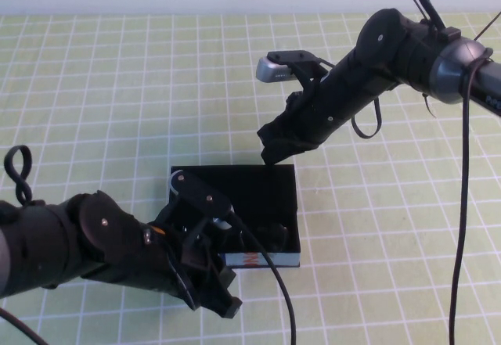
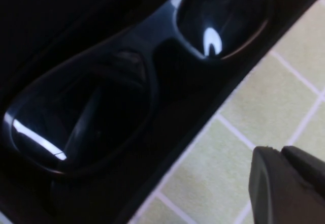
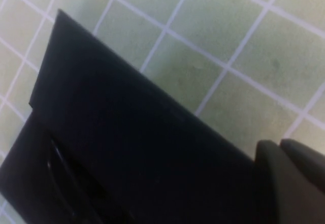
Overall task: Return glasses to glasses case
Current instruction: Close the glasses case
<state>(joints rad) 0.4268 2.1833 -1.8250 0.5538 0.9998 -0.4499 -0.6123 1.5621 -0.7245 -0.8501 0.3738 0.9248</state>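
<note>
A: Where are the glasses (image 2: 96, 107)?
B: Lying inside the open glasses case (image 1: 266, 196) on the bench (image 1: 117, 87).
A: And the hands?
B: Left hand (image 1: 215, 298) by the case's front, pressed together, empty; right hand (image 1: 274, 143) behind the lid, pressed together. Closing the lid likely comes next.

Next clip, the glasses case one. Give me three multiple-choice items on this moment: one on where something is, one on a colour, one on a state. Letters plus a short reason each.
1. Where are the black plastic-framed glasses?
A. Inside the black rectangular glasses case
B. On the green grid mat
C. In the right gripper

2. What colours are printed on the case's front edge?
A. Red and yellow
B. Blue, white and orange
C. Plain silver

3. How is the right gripper, poised at the case's far edge?
A. Shut
B. Wide open
C. Holding the glasses

The left gripper is at the case's near edge.

Key: 1 A, the left wrist view shows them lying in the lining; 2 B, the high view's stripe; 3 A, fingers together, empty.
</note>
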